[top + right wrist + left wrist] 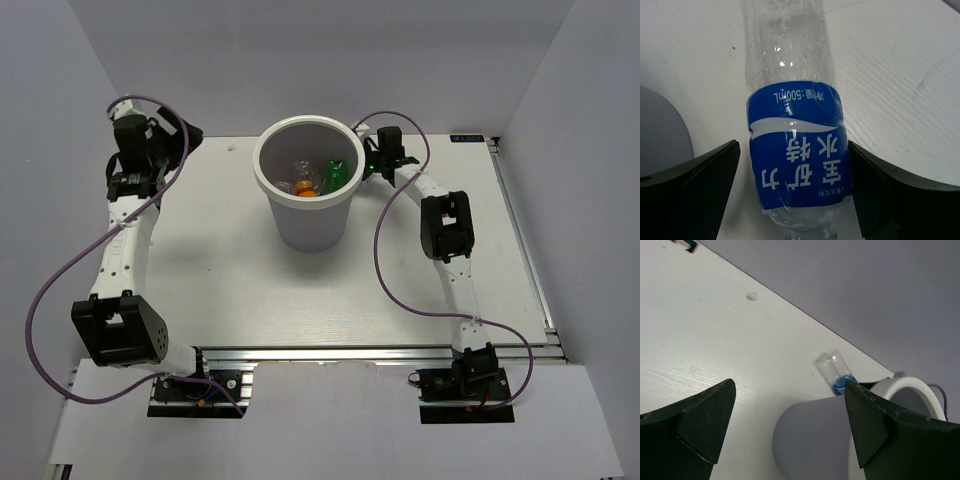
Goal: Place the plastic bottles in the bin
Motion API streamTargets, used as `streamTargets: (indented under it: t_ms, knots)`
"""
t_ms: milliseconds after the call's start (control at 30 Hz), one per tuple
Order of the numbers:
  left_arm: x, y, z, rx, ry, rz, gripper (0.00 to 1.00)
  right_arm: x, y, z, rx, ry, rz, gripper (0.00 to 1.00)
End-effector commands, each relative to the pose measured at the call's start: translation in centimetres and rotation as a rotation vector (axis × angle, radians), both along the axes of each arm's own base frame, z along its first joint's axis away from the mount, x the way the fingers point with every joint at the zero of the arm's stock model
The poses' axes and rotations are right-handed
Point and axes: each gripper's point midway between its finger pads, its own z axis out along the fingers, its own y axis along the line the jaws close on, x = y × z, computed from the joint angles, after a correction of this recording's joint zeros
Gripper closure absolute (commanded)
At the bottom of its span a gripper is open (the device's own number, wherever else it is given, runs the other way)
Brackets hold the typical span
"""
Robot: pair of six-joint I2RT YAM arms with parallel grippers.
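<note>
The white bin (262,172) stands mid-table; inside it I see an orange bottle (303,187), a green bottle (335,175) and a clear one (301,167). A clear bottle with a blue label (795,155) lies on the table behind the bin's right side; the left wrist view shows its clear end (836,374) and part of the label. My right gripper (794,145) is open with one finger on each side of its label; in the top view it (368,150) sits at the bin's far right rim. My left gripper (185,132) is open and empty at the far left, facing the bin (810,440).
The bin's wall (660,130) is close on the left of the right gripper. Grey enclosure walls stand behind and at both sides of the table. A small white scrap (751,296) lies near the back edge.
</note>
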Motion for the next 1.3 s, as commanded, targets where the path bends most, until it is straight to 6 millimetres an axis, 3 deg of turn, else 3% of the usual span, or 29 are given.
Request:
streamTargets:
  t_ms: [0, 33, 100, 167, 233, 300, 333, 367, 433, 467, 533, 567, 600, 667, 700, 767, 833, 867, 1000, 1100, 1133, 1200, 1267]
  knots:
    - [-1.5, 2.2, 2.0, -0.023, -0.075, 0.055, 0.02, 0.7, -0.1, 0.3, -0.013, -0.018, -0.01, 0.11]
    - [-1.7, 2.6, 0.9, -0.019, -0.054, 0.069, 0.02, 0.8, -0.1, 0.5, -0.013, -0.02, -0.015, 0.13]
    - [-2.2, 3.2, 0.2, -0.013, -0.036, 0.097, 0.02, 0.9, -0.2, 1.5, -0.007, -0.033, -0.036, 0.29]
    - [-2.6, 3.5, -0.9, -0.01, -0.012, 0.117, 0.02, 0.9, -0.4, 3.5, 0.004, -0.077, -0.047, 0.52]
    - [-3.2, 3.6, -1.3, -0.011, -0.002, 0.125, 0.02, 1.1, -0.7, 5.7, 0.013, -0.125, -0.066, 0.56]
    - [-3.9, 4.0, -2.6, -0.002, 0.035, 0.148, 0.02, 1.4, -1.8, 9.5, 0.018, -0.178, -0.123, 0.58]
    - [-4.5, 4.5, -3.2, 0.006, 0.056, 0.184, 0.02, 1.9, -3.1, 12.8, 0.024, -0.23, -0.179, 0.61]
    - [-4.7, 4.6, -3.3, 0.008, 0.056, 0.193, 0.02, 1.7, -3.1, 14.9, 0.041, -0.254, -0.183, 0.61]
    - [-5.6, 4.8, -3.4, 0.009, 0.061, 0.212, 0.02, 2.4, -5.6, 18.7, 0.032, -0.295, -0.291, 0.62]
    - [-5.9, 4.9, -3.6, 0.008, 0.063, 0.219, 0.02, 2.0, -6.8, 23.1, 0.049, -0.364, -0.323, 0.62]
    - [-6.5, 5.2, -4.6, 0.015, 0.079, 0.239, 0.02, 1.3, -8.5, 26.8, 0.03, -0.418, -0.388, 0.6]
    - [-6.9, 5.2, -4.5, 0.016, 0.073, 0.245, 0.02, 0.2, -9.3, 30.2, 0.006, -0.487, -0.411, 0.58]
    - [-7.2, 5.2, -5.1, 0.017, 0.084, 0.248, 0.02, -0.3, -9.8, 32.1, 0.002, -0.519, -0.438, 0.57]
    - [-7.4, 5.1, -5.1, 0.017, 0.07, 0.243, 0.02, -2.4, -10.0, 36.2, 0.008, -0.572, -0.437, 0.6]
    - [-7.6, 5.1, -5.9, 0.016, 0.084, 0.242, 0.02, -3.3, -9.5, 37.2, 0.018, -0.583, -0.416, 0.6]
    - [-7.8, 5.1, -6.2, 0.017, 0.09, 0.243, 0.02, -6.2, -7.4, 39.5, 0.029, -0.629, -0.333, 0.6]
    - [-8.0, 5.5, -6.6, 0.028, 0.106, 0.264, 0.02, -8.3, -5.8, 39.3, -0.011, -0.622, -0.301, 0.56]
    - [-8.2, 5.5, -6.8, 0.029, 0.114, 0.269, 0.02, -9.5, -3.8, 38.9, -0.061, -0.642, -0.273, 0.54]
    - [-8.3, 5.5, -6.9, 0.041, 0.119, 0.261, 0.02, -12.9, -0.2, 35.8, -0.117, -0.54, -0.207, 0.48]
    - [-8.4, 5.6, -6.7, 0.047, 0.115, 0.267, 0.02, -14.7, 1.3, 34.0, -0.104, -0.478, -0.133, 0.45]
    - [-8.5, 5.7, -6.6, 0.049, 0.114, 0.269, 0.02, -15.0, 1.6, 33.8, -0.107, -0.469, -0.129, 0.39]
    - [-8.5, 5.7, -6.1, 0.055, 0.104, 0.264, 0.02, -15.7, 1.8, 34.2, -0.094, -0.466, -0.112, 0.34]
    - [-8.3, 5.5, -5.4, 0.055, 0.086, 0.25, 0.02, -16.4, 2.2, 35.1, -0.07, -0.478, -0.075, 0.19]
